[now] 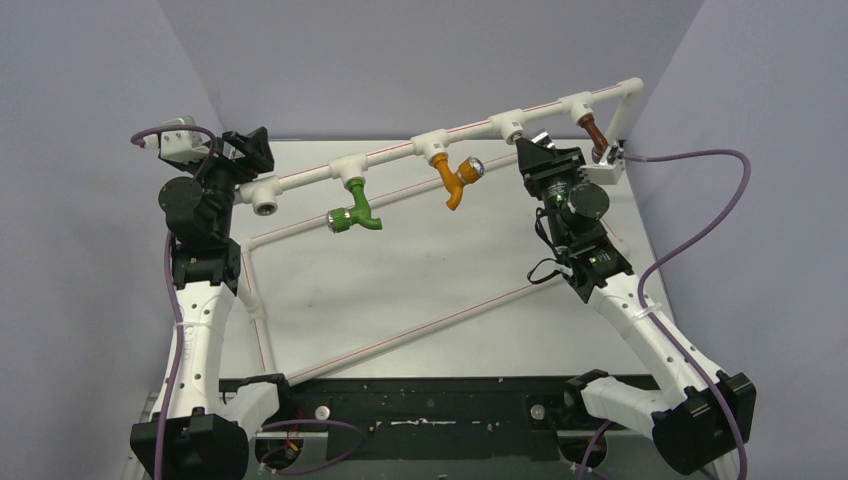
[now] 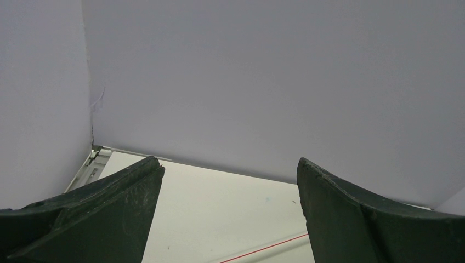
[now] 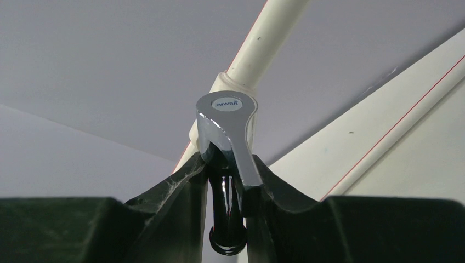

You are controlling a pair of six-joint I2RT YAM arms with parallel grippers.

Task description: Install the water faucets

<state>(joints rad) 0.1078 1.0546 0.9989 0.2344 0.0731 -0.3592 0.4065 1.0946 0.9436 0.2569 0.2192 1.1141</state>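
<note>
Top view: a white pipe [image 1: 395, 157] slanting above the table [image 1: 400, 280], carrying a green tap [image 1: 358, 207], an orange tap [image 1: 452, 182] and, near the far right end, a brown tap [image 1: 592, 132], all three seated in their fittings; between orange and brown, the right arm [image 1: 625, 300] reaching up, its jaws at a fourth fitting with a glint of the chrome faucet [image 1: 541, 138]; at the pipe's left end, an open socket [image 1: 265, 205] with no tap, the left arm [image 1: 200, 300] just beside it; left wrist view: jaws spread wide, holding nothing, only wall and table beyond; right wrist view: jaws clamped on the chrome faucet [image 3: 227, 131], lever uppermost, spout hanging between them, body right against the white fitting [image 3: 233, 82]; impossible to tell whether screwed fully home; judged well along: three taps in, one being fitted, seemingly one socket left to fill.
</note>
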